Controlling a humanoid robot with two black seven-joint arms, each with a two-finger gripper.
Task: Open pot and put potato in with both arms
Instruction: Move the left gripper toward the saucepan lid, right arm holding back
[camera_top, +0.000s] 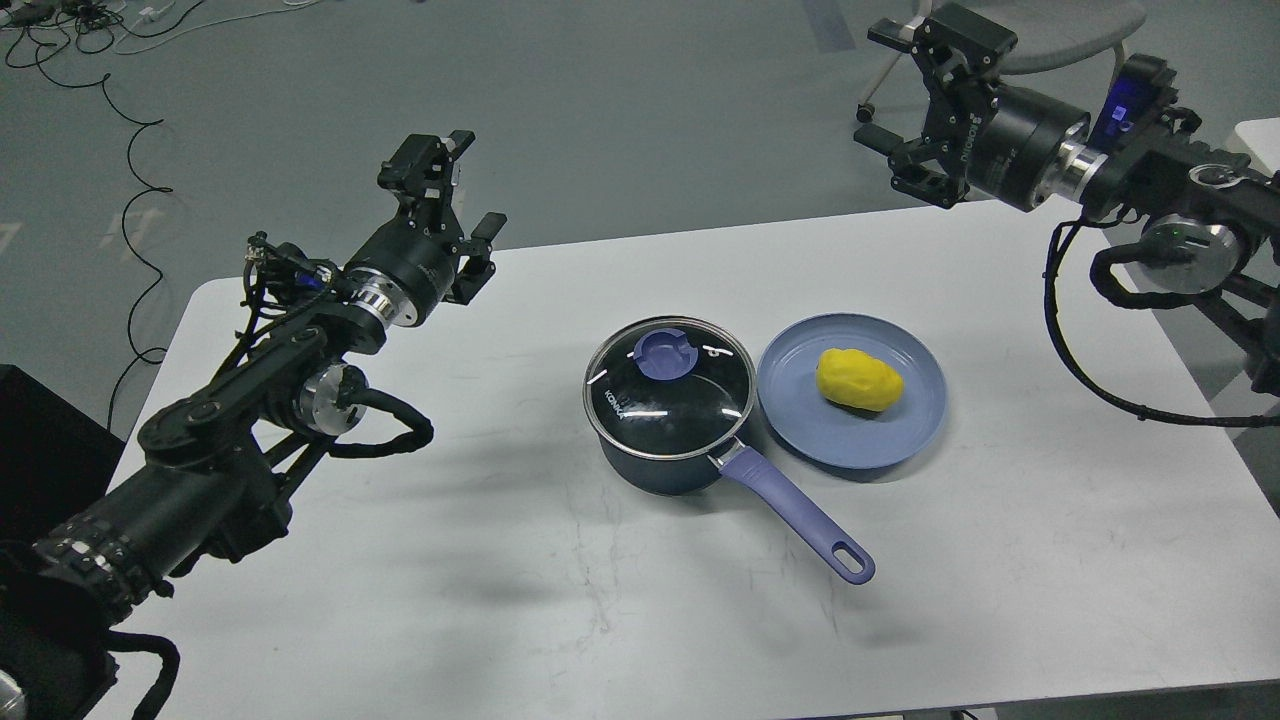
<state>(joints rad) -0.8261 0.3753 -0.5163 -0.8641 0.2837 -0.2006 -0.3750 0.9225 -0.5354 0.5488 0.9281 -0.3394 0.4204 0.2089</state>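
The left gripper (457, 190) hangs above the table's far left part, fingers spread, holding nothing. The right gripper (898, 88) hovers beyond the far edge, also spread and empty. The pot (668, 455) sits mid-table, closed by its glass lid (668, 390), lavender handle (800, 515) pointing toward the near right. Touching its right side, a blue plate (905, 440) carries the potato (858, 380). The white table (500, 600) is cut off at the bottom edge, the right arm at the right edge.

blue plate (800, 425) on white table (500, 560) | black cables (130, 150) on grey floor (600, 100)
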